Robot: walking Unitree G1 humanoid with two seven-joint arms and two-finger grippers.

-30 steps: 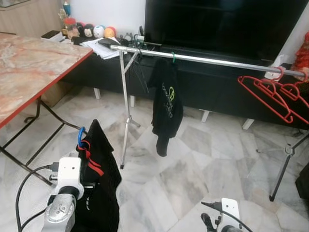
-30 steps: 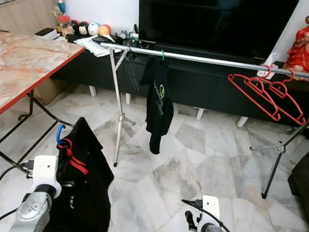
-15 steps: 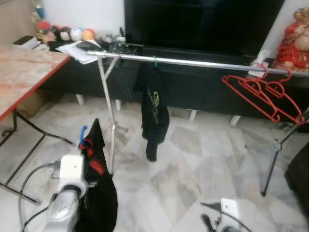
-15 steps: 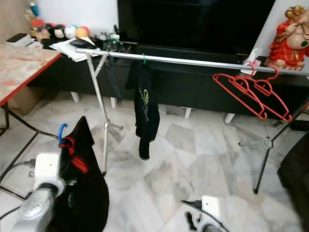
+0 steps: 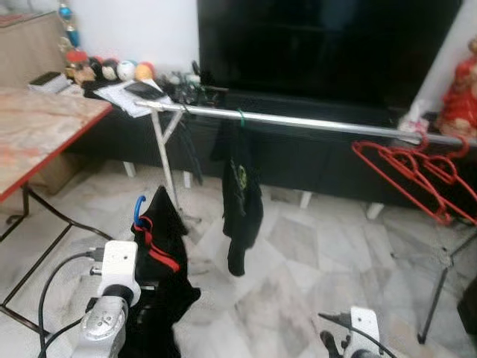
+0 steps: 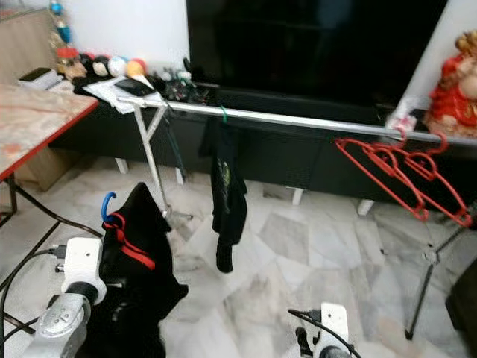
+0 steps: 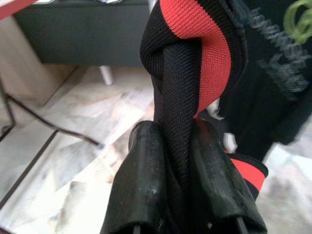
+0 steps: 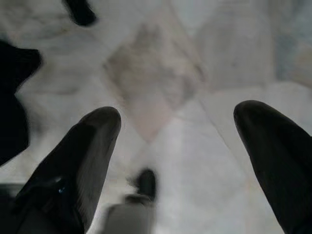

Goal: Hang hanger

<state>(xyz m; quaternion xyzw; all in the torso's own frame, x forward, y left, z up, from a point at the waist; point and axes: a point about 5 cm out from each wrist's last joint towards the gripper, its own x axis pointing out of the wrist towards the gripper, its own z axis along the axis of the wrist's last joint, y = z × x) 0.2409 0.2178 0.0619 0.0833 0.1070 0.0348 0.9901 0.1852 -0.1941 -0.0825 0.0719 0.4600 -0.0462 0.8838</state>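
Marble-tiled living room, dark TV cabinet along the far wall, marble-topped table (image 5: 45,130) at the robot's left.

Item 1: one silver clothes rail (image 5: 298,123) on tripod legs, running across in front of the cabinet.

Item 2: one black garment with a green logo (image 5: 242,194), already hung near the rail's left end on a green hook.

Item 3: red empty hangers (image 5: 414,168) at the rail's right end; at least two, exact count unclear where they overlap.

Item 4: one blue-hooked hanger (image 5: 139,209) carrying a black jersey with red trim (image 5: 160,253), held up low at the robot's left, well short of the rail. The left gripper (image 7: 183,185) has both fingers pressed together on a twisted fold of that jersey.

Item 5: right gripper (image 8: 178,161), low over bare floor, fingers spread wide with nothing between them.

Change noted: against the view of a second ago the whole scene has shifted, the rail now sitting more squarely ahead and the table edge further left, which reads as the robot turning and walking, not the things moving. The jersey sits the same in the left gripper. Judged: approach under way; hooking onto the rail not yet done.
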